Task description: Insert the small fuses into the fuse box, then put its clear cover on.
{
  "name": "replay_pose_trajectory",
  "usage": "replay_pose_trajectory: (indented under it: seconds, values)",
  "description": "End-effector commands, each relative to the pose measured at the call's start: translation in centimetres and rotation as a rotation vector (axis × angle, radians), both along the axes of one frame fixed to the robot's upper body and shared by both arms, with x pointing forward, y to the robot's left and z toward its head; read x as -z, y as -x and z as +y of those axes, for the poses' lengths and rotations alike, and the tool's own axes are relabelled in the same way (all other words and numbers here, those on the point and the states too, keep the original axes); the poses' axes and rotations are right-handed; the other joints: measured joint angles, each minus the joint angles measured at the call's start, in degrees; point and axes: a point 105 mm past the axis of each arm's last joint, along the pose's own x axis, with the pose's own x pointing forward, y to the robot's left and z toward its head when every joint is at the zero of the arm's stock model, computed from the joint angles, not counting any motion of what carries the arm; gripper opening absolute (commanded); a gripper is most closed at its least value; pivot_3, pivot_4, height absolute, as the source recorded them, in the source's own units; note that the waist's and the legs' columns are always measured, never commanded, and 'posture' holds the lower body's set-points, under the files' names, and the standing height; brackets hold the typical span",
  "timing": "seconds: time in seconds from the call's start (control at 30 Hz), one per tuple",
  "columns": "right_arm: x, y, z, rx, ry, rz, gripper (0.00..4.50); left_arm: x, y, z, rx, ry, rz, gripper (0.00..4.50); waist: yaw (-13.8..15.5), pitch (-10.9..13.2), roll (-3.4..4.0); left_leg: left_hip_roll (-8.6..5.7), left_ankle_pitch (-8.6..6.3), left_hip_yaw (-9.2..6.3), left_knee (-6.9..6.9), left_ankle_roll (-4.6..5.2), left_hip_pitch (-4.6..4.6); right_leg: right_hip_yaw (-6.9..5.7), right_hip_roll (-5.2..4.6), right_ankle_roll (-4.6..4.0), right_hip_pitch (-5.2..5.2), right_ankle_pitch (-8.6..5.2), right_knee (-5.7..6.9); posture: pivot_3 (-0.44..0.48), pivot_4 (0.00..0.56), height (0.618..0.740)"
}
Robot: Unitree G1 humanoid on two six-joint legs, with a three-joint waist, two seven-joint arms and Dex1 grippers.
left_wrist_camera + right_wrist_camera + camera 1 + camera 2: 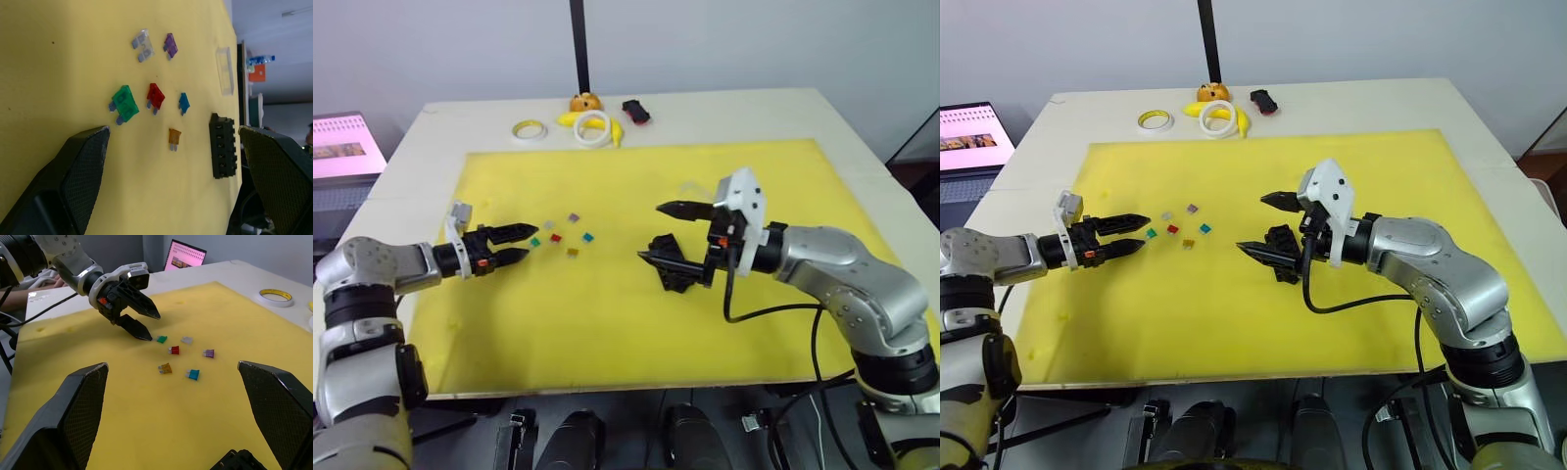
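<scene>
Several small fuses lie loose on the yellow mat: green, red, blue, orange, purple and grey. My left gripper is open, low over the mat, its tips just left of the green fuse. The black fuse box lies on the mat right of the fuses. My right gripper hovers open above it, holding nothing. The clear cover lies flat beyond the box.
Along the table's far edge are white tape rings, a banana, an orange toy and a small black and red toy car. A laptop stands off the table's left side. A black pole rises behind.
</scene>
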Motion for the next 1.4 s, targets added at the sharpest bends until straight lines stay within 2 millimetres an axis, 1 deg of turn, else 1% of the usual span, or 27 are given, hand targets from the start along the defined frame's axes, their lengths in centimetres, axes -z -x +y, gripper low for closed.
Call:
replay_pose_trajectory:
  seconds: [0.03, 0.13, 0.2, 0.27, 0.43, 0.6, 0.77, 0.97, 1.17, 1.27, 1.33, 1.4]
  values:
    - [-0.9, 0.3, 0.3, -0.009, -0.011, -0.05, 4.5, -0.3, -0.2, 0.3, -0.02, 0.002, -0.009, 4.44, 0.0, 0.0, 0.0, 0.0, 0.0, 0.0, 0.0, 0.0, 0.0, 0.0, 0.0, 0.0, 0.0, 0.0, 0.0, 0.0, 0.15, 0.74]
    - [-0.9, 0.1, 0.3, 0.0, -0.017, -0.048, 4.5, 0.1, -0.8, 0.1, -0.048, 0.003, -0.021, 4.44, 0.2, 0.0, 0.01, 0.0, 0.0, 0.0, 0.0, 0.0, 0.0, 0.01, -0.01, 0.0, 0.0, 0.0, 0.01, 0.0, 0.15, 0.74]
    - [-1.0, 0.1, 0.3, 0.003, -0.016, -0.049, 4.5, 0.6, -1.4, 0.3, -0.088, -0.028, -0.048, 4.44, 0.4, 0.0, 0.0, -0.01, 0.0, -0.01, 0.02, 0.0, 0.01, 0.01, -0.01, 0.0, 0.03, 0.0, 0.02, 0.0, 0.15, 0.74]
    - [-1.0, 0.1, 0.4, 0.007, -0.015, -0.051, 4.5, 1.0, -1.6, 0.3, -0.11, -0.005, -0.022, 4.44, 0.6, 0.0, 0.0, -0.03, 0.01, -0.03, 0.05, -0.02, 0.02, 0.0, -0.03, 0.0, 0.08, 0.0, 0.03, 0.0, 0.15, 0.74]
    - [-1.4, 0.0, 0.4, 0.012, -0.023, -0.05, 4.5, 0.7, -1.4, -0.8, -0.068, 0.084, -0.03, 4.44, 0.5, 0.0, 0.01, -0.03, 0.05, -0.05, 0.05, -0.08, 0.08, 0.01, -0.02, 0.0, 0.1, 0.0, 0.14, 0.0, 0.15, 0.74]
    - [-1.5, 0.0, 0.3, 0.016, -0.01, -0.053, 4.5, 1.3, -1.5, -1.7, -0.056, 0.091, -0.015, 4.44, 1.4, 0.0, 0.01, -0.08, 0.05, -0.07, 0.07, -0.08, 0.08, 0.01, -0.06, 0.0, 0.12, 0.0, 0.15, 0.0, 0.15, 0.74]
    - [-1.5, 0.0, 0.3, 0.023, -0.017, -0.047, 4.5, 0.3, -1.6, -2.6, -0.016, 0.134, -0.047, 4.44, 1.6, 0.0, 0.01, -0.1, 0.05, -0.07, 0.09, -0.08, 0.07, 0.02, -0.07, 0.0, 0.13, 0.0, 0.14, 0.0, 0.15, 0.74]
    - [-0.8, 0.2, 0.3, 0.02, -0.008, -0.026, 4.5, 1.4, -2.2, -2.7, -0.047, 0.12, -0.015, 4.44, 1.8, 0.0, 0.01, -0.11, 0.05, -0.11, 0.08, -0.08, 0.07, 0.01, -0.07, 0.0, 0.16, 0.0, 0.14, 0.0, 0.15, 0.74]
    - [-0.4, 0.6, 0.4, -0.007, 0.002, 0.001, 4.5, 1.8, -2.5, -3.2, -0.048, 0.129, -0.026, 4.44, 1.9, 0.0, 0.01, -0.13, 0.06, -0.15, 0.09, -0.08, 0.09, 0.01, -0.07, 0.0, 0.23, 0.0, 0.14, 0.0, 0.15, 0.74]
    - [0.0, 0.9, 0.5, -0.023, 0.015, 0.015, 4.5, 1.9, -2.6, -3.3, -0.057, 0.135, -0.024, 3.67, 2.0, 0.0, 0.01, -0.14, 0.06, -0.18, 0.1, -0.09, 0.1, 0.01, -0.07, 0.0, 0.26, 0.0, 0.13, 0.0, 0.15, 0.74]
    - [0.3, 1.0, 0.5, -0.026, 0.023, 0.024, 4.5, 2.2, -2.6, -3.3, -0.057, 0.122, -0.015, 2.76, 1.8, 0.0, 0.0, -0.14, 0.06, -0.18, 0.1, -0.09, 0.09, 0.01, -0.07, 0.0, 0.25, 0.0, 0.12, 0.0, 0.15, 0.74]
    - [0.5, 1.0, 0.4, -0.029, 0.032, 0.033, 4.5, 2.5, -2.6, -3.3, -0.058, 0.109, -0.008, 2.76, 1.7, 0.0, 0.0, -0.14, 0.06, -0.18, 0.1, -0.08, 0.08, 0.01, -0.07, 0.0, 0.23, 0.0, 0.1, 0.0, 0.15, 0.74]
